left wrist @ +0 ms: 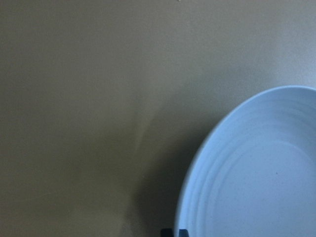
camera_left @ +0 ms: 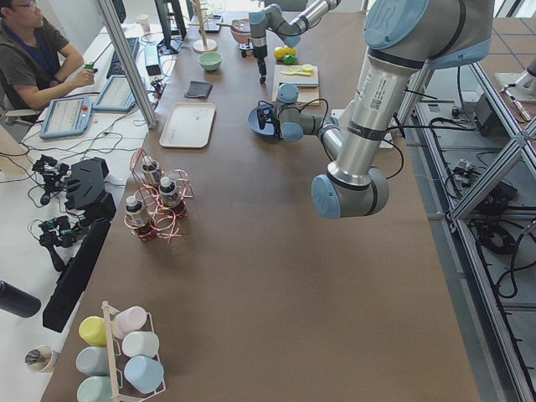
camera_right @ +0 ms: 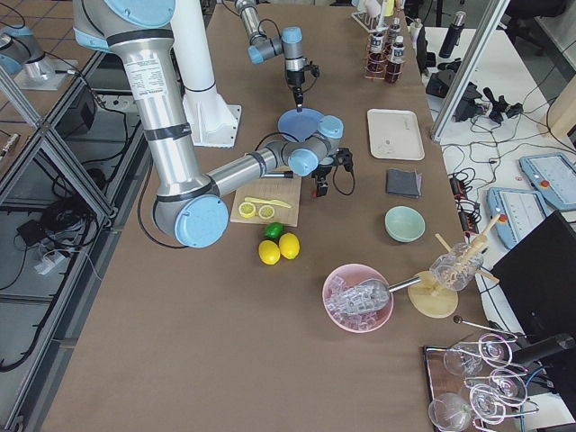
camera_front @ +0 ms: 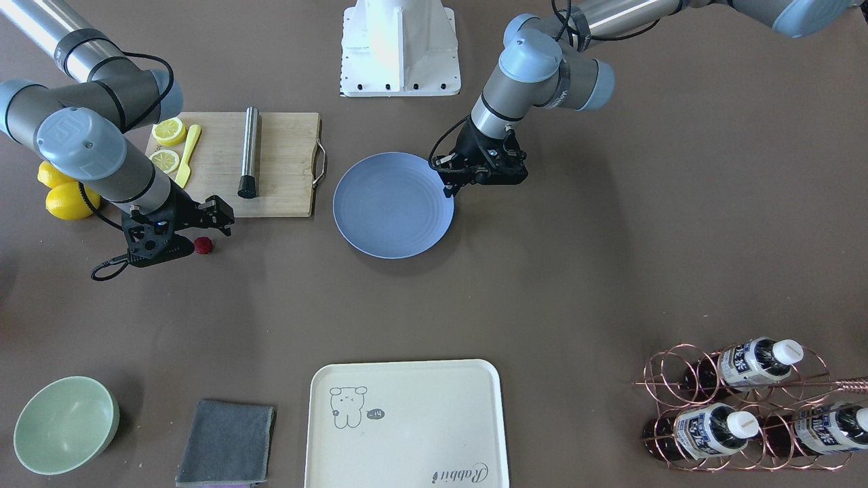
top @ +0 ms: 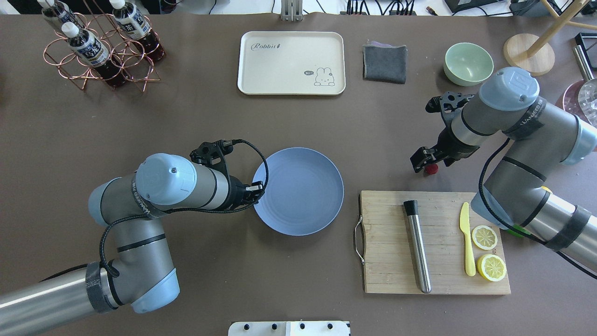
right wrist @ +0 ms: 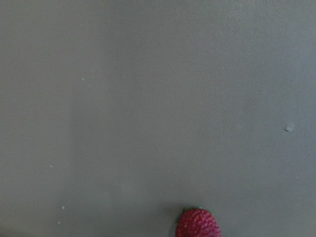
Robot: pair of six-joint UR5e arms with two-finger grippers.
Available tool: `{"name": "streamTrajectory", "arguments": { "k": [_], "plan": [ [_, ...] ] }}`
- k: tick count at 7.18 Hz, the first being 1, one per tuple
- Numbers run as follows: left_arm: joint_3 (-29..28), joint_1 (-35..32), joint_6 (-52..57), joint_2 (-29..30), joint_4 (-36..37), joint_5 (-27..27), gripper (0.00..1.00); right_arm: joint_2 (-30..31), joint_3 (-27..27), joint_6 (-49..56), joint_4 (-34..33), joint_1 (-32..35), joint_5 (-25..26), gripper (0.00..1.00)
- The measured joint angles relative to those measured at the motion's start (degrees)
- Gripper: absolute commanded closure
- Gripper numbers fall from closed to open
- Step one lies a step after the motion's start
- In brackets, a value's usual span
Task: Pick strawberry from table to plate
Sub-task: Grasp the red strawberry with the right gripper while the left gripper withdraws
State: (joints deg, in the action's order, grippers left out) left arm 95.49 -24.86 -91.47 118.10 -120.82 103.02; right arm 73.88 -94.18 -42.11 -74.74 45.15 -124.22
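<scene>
Two arms are reaching over the plain matte brown surface (top: 186, 116). Directions are being read off the overhead view, with 12 o'clock pointing away from the robot.

- The tiny dark red, bumpy strawberry (top: 431, 168) is lying on the surface at 3 o'clock from the round, pale blue plate (top: 298, 196), well apart from it. It is sitting just beyond the 12 o'clock edge of the wooden cutting board (top: 392, 261).
- The right pincer (top: 428, 161) is hanging over the berry and pointing down. Its fingers are looking spread, one to each side. There is no contact yet.
- In the right wrist view the strawberry is showing at the 6 o'clock edge.
- The left pincer (top: 256, 189) is gripping the plate's 9 o'clock rim. Its fingertips (left wrist: 168, 232) are sitting pressed nearly together.
</scene>
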Motion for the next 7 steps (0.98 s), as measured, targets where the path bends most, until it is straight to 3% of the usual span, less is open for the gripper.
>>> {"name": "streamTrajectory", "arguments": {
  "k": [1, 2, 3, 4, 5, 6, 7],
  "plan": [
    [0.0, 0.5, 0.0, 0.0, 0.0, -0.6, 1.00, -0.1, 0.4, 0.1, 0.0, -0.3, 0.8, 0.40],
    [0.0, 0.9, 0.0, 0.1, 0.0, -1.0, 1.00, -0.2, 0.7, 0.1, 0.0, -0.4, 1.3, 0.80],
    [0.0, 1.1, 0.0, 0.1, 0.0, -1.2, 1.00, -0.1, 0.8, 0.1, 0.0, -0.4, 1.5, 0.97],
    [0.0, 1.2, 0.0, 0.1, 0.0, -1.3, 0.51, 0.1, 0.9, 0.2, 0.1, -0.6, 1.5, 1.00],
    [0.0, 1.2, 0.0, 0.1, -0.1, -1.3, 0.18, 0.1, 0.8, 0.2, 0.1, -0.6, 1.5, 1.00],
    [0.1, 1.2, 0.0, 0.1, -0.1, -1.2, 0.10, 0.0, 0.7, 0.2, 0.1, -0.6, 1.3, 1.00],
    [0.2, 1.1, 0.1, 0.1, -0.1, -1.2, 0.09, -0.4, 0.4, 0.2, 0.0, -0.5, 1.0, 1.00]
  ]
}}
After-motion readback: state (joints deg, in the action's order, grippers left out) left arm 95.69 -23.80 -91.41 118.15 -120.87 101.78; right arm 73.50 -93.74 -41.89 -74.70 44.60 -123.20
